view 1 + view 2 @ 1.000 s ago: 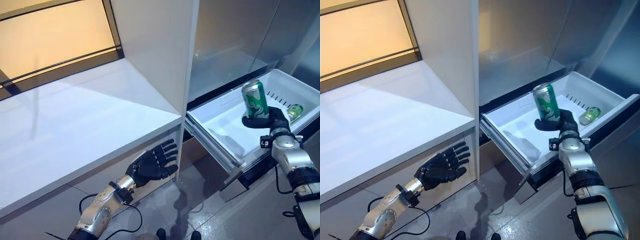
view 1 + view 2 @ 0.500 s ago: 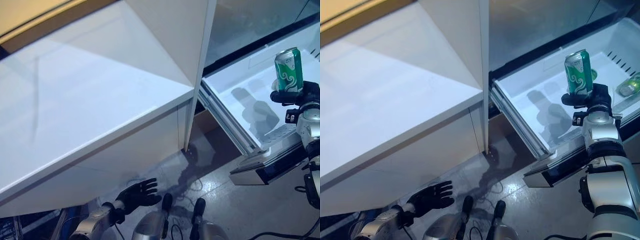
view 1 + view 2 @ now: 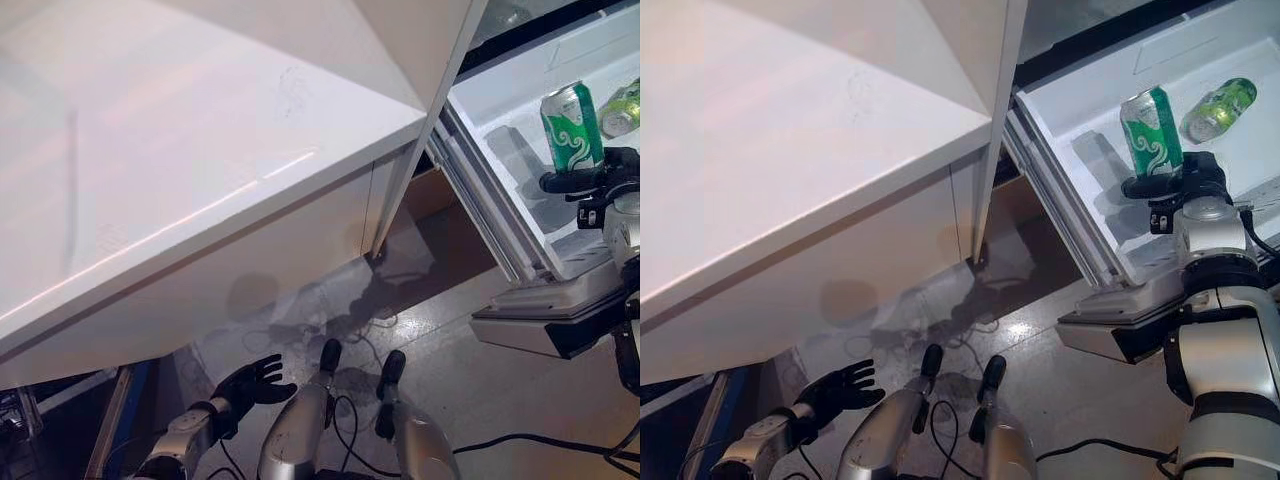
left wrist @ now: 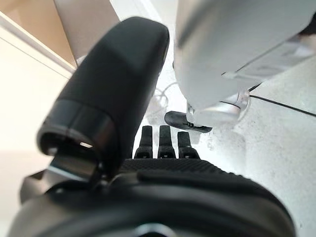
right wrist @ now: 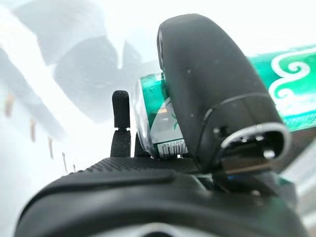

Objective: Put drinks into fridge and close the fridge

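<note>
My right hand point(image 3: 598, 180) is shut on a green drink can point(image 3: 571, 127), gripping its lower end and holding it upright above the pulled-out white fridge drawer point(image 3: 500, 100). The right wrist view shows the thumb point(image 5: 207, 84) curled round the can point(image 5: 158, 123). A second green can point(image 3: 1218, 108) lies on its side in the drawer, farther back. My left hand point(image 3: 250, 385) hangs low near the floor at the lower left, fingers spread and holding nothing.
A white counter point(image 3: 180, 160) with a white upright panel point(image 3: 420, 110) stands left of the fridge. The drawer's grey front point(image 3: 1120, 325) juts out over the grey floor point(image 3: 480, 400).
The camera has tilted further down and left, so the scene has shifted. The can sits lower over the drawer, still in my right hand. My left hand has dropped low by the floor.
</note>
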You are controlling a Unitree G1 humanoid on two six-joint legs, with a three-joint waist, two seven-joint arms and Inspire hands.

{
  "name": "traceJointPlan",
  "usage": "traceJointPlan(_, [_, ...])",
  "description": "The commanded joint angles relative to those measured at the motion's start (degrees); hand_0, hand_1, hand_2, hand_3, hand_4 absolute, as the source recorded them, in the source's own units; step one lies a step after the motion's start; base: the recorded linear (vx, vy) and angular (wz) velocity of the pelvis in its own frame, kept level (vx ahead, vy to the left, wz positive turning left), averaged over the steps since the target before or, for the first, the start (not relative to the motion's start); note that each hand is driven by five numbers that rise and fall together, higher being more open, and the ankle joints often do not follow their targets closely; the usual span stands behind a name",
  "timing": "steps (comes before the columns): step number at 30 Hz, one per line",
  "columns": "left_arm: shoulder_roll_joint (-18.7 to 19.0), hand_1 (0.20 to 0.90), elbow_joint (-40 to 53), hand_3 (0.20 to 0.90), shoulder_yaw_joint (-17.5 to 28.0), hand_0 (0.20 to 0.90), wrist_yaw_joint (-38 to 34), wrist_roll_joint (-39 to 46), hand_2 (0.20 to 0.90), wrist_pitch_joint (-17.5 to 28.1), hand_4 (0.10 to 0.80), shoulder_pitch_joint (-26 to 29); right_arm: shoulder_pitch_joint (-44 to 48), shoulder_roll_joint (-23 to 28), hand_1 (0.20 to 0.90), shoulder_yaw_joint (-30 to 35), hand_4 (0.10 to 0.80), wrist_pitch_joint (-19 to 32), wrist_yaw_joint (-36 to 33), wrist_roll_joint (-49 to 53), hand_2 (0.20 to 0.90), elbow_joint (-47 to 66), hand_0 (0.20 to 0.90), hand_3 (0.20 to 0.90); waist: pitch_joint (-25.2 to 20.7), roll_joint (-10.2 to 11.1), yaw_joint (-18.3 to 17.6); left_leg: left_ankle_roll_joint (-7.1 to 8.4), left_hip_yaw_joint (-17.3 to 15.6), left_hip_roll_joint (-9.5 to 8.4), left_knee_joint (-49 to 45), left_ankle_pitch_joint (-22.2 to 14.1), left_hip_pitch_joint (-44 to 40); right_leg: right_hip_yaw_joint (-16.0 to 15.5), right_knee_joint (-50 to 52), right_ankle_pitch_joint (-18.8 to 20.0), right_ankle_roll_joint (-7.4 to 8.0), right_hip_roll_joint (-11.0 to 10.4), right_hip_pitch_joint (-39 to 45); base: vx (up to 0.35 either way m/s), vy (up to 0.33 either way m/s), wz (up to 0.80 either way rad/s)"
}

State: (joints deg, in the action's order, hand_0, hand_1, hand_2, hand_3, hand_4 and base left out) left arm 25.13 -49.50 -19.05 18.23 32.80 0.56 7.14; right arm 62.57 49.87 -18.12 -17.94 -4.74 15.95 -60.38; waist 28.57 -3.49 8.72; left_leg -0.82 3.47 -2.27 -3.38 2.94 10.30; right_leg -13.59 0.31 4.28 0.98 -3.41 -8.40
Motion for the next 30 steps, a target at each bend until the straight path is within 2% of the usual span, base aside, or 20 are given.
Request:
traceJointPlan(1, [1.36, 0.900, 1.22, 0.900, 1.20, 0.900, 1.02, -1.13, 0.900, 0.21, 0.800, -2.96, 6.06, 8.03, 0.300, -5.83, 0.100, 0.24, 2.62, -3.09, 0.300, 1.88, 0.300, 0.200, -2.41, 0.27, 0.01, -0.34, -2.96, -0.32, -5.33, -3.05, 3.91, 3.02, 10.74, -6.58, -0.50, 2.06, -5.14, -0.009, 0.005, -0.04])
traceJointPlan(2, [1.42, 0.900, 1.14, 0.900, 1.19, 0.900, 1.00, -0.92, 0.900, 0.26, 0.800, -2.88, 6.16, 8.06, 0.300, -6.05, 0.100, -0.07, 3.12, -3.33, 0.300, 1.65, 0.300, 0.200, -2.37, 0.28, 0.01, -0.34, -3.00, -0.32, -5.40, -3.06, 3.95, 3.01, 10.81, -6.59, -0.51, 2.05, -5.20, -0.010, 0.000, -0.04])
traceJointPlan(5, [1.75, 0.900, 1.50, 0.900, 1.16, 0.900, 1.21, -3.00, 0.900, -0.52, 0.800, -1.77, 7.40, 8.14, 0.420, -7.36, 0.240, -1.23, 6.00, -4.56, 0.420, 0.29, 0.420, 0.340, -2.13, 0.56, 0.09, -0.38, -3.26, -0.37, -6.15, -3.20, 4.36, 2.82, 11.33, -6.57, -0.53, 1.86, -5.51, 0.000, 0.000, 0.00])
traceJointPlan(6, [1.88, 0.900, 1.46, 0.900, 0.89, 0.900, 1.38, -2.78, 0.900, -0.22, 0.800, -1.54, 7.90, 8.09, 0.484, -7.71, 0.314, -1.66, 6.73, -4.19, 0.484, 0.27, 0.484, 0.414, -2.08, 0.65, 0.05, -0.34, -3.39, -0.31, -6.29, -3.19, 4.41, 2.87, 11.49, -6.53, -0.49, 1.85, -5.59, 0.000, 0.000, 0.00])
traceJointPlan(18, [1.66, 0.900, 2.22, 0.900, 1.52, 0.900, 1.14, -0.66, 0.900, -0.80, 0.800, -0.24, 8.45, 7.41, 0.476, -8.54, 0.306, -1.81, 11.02, -6.45, 0.476, -1.71, 0.476, 0.406, -2.18, 1.23, 0.30, -0.20, -3.66, -0.17, -7.00, -3.39, 4.37, 2.54, 12.23, -6.53, -0.35, 1.38, -5.57, 0.000, 0.000, 0.00])
traceJointPlan(19, [1.50, 0.900, 2.17, 0.900, 1.48, 0.900, 1.00, -0.67, 0.900, -0.74, 0.800, -0.26, 8.52, 7.32, 0.524, -8.74, 0.361, -1.60, 11.49, -6.58, 0.524, -2.13, 0.524, 0.461, -2.15, 1.21, 0.34, -0.20, -3.67, -0.16, -7.05, -3.38, 4.43, 2.49, 12.33, -6.53, -0.38, 1.36, -5.66, 0.000, 0.000, 0.00])
traceJointPlan(20, [1.43, 0.900, 2.15, 0.900, 1.48, 0.900, 0.95, -0.67, 0.900, -0.71, 0.800, -0.33, 8.54, 7.31, 0.644, -8.80, 0.501, -1.70, 11.66, -6.61, 0.644, -2.12, 0.644, 0.601, -2.11, 1.19, 0.34, -0.24, -3.67, -0.19, -7.07, -3.38, 4.42, 2.47, 12.35, -6.52, -0.38, 1.32, -5.67, 0.000, 0.000, 0.00])
traceJointPlan(21, [1.36, 0.900, 2.08, 0.900, 1.49, 0.900, 0.93, -0.69, 0.900, -0.69, 0.800, -0.34, 8.46, 7.20, 0.900, -8.76, 0.800, -1.64, 11.87, -6.82, 0.900, -2.25, 0.900, 0.900, -2.08, 1.10, 0.34, -0.24, -3.66, -0.21, -7.20, -3.39, 4.48, 2.44, 12.52, -6.54, -0.40, 1.27, -5.76, 0.000, 0.000, 0.00])
traceJointPlan(30, [1.23, 0.900, 1.35, 0.900, 1.77, 0.900, 0.45, -1.17, 0.900, -0.65, 0.800, -0.16, 8.61, 6.81, 0.900, -9.13, 0.800, -0.14, 10.05, -7.39, 0.900, -1.83, 0.900, 0.900, -2.02, 1.20, 0.29, -0.24, -3.73, -0.23, -7.42, -3.44, 4.41, 2.48, 12.76, -6.48, -0.28, 0.93, -5.76, 0.000, 0.000, 0.00])
